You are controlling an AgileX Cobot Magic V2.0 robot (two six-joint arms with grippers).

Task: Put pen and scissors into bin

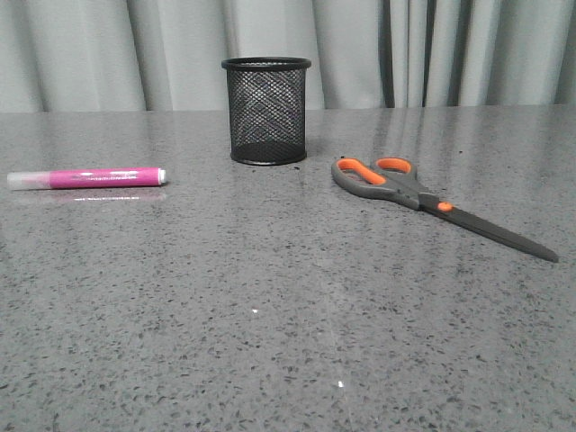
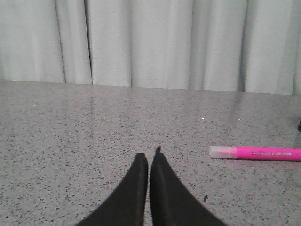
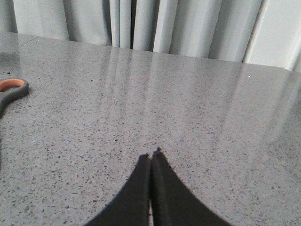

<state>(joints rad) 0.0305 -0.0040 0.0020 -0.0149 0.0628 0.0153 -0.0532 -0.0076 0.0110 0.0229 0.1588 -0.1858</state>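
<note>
The black wire-mesh bin [image 1: 266, 111] stands upright toward the back of the speckled grey stone table [image 1: 270, 315], and serves here as the landmark. The magenta pen [image 1: 87, 177] lies flat well to the left of the bin and a little nearer the camera, its whitish cap pointing away from the bin. The scissors [image 1: 432, 203] lie flat to the right of the bin and nearer the camera, closed, their orange-lined handles toward the bin and the dark blades running away from it to the right.

In the left wrist view the left gripper [image 2: 149, 157] sits low over the table with its dark fingers pressed almost together, holding nothing; the pen [image 2: 256, 153] lies apart from it, off to one side. In the right wrist view the right gripper [image 3: 152, 154] is likewise closed tight and empty, with one scissor handle [image 3: 11, 87] well apart at the edge of the picture.

Pale grey curtains [image 1: 360, 49] hang in folds behind the table.
</note>
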